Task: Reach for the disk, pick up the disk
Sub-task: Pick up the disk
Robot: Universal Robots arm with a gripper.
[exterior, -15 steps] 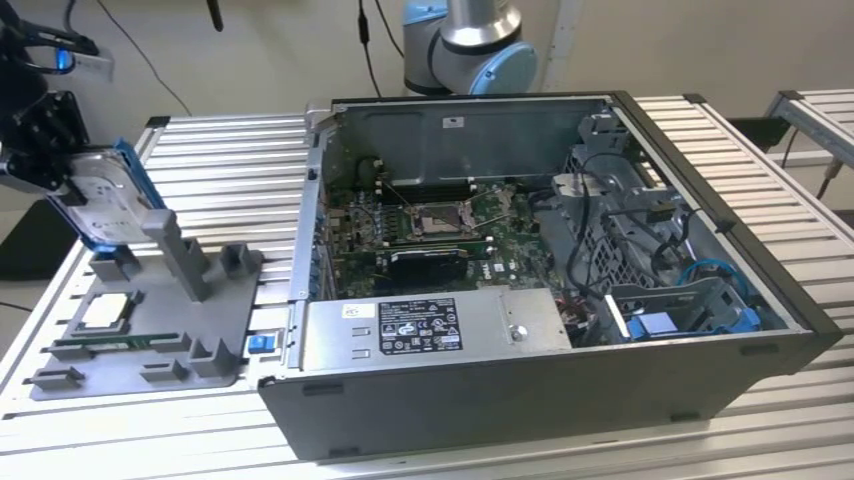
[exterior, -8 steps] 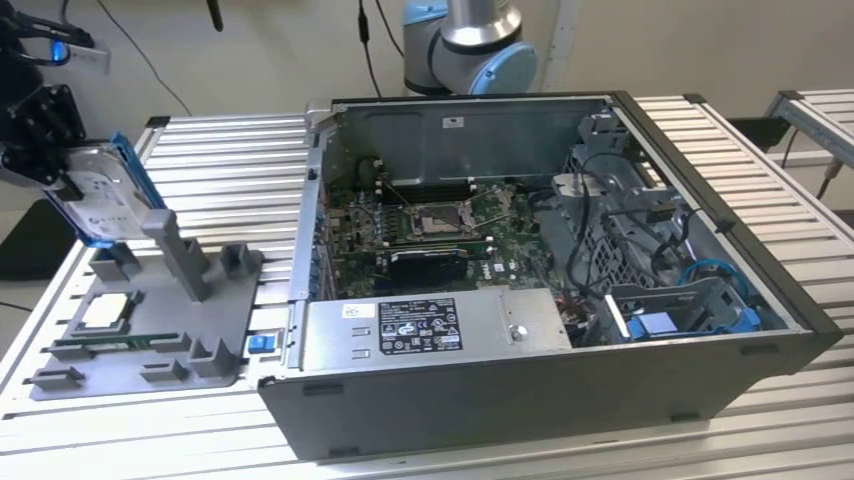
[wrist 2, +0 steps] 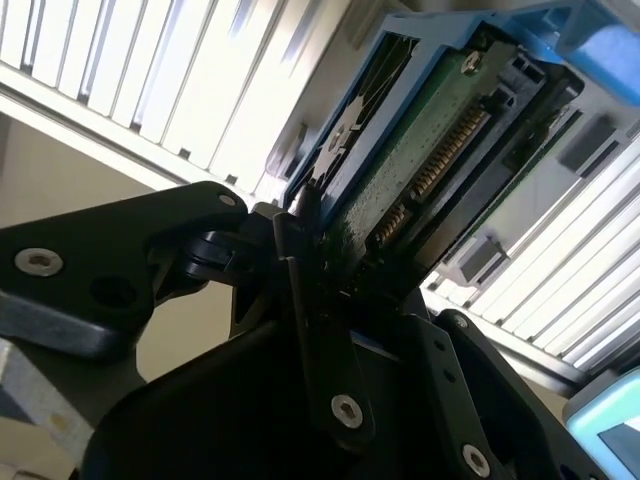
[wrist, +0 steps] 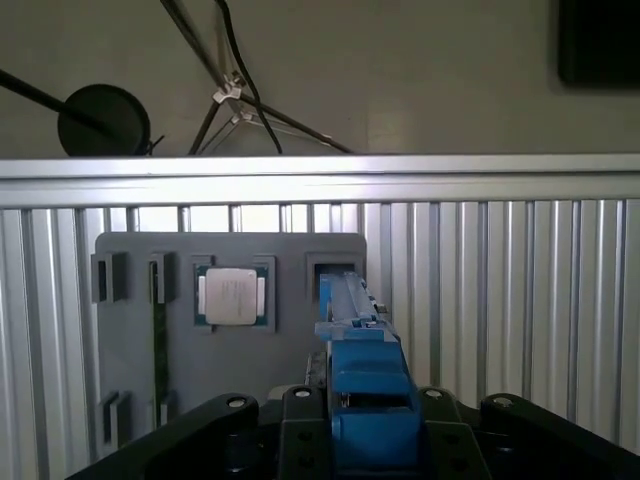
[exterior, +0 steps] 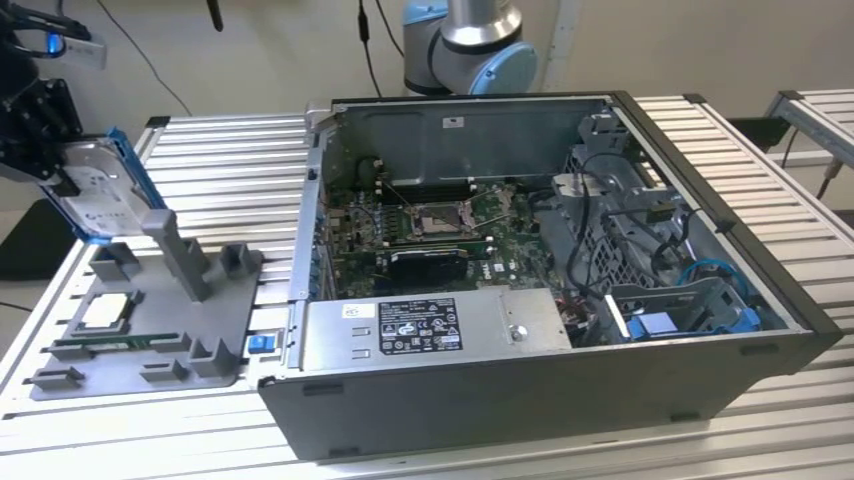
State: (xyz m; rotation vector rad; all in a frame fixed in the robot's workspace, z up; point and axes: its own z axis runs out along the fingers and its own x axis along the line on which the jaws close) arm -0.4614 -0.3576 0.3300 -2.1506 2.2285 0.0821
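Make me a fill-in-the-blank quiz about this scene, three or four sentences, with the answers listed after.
1. The gripper is shut on the ____.
2. The bracket framing the disk is ____ in colour.
3. The small square chip lies on the grey ____.
4. The open computer case stands on the exterior view's ____ side.
Missing words: disk, blue, tray, right.

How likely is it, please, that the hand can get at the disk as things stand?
Yes, very likely: the hand looks closed on the disk at its edge, with nothing between them.
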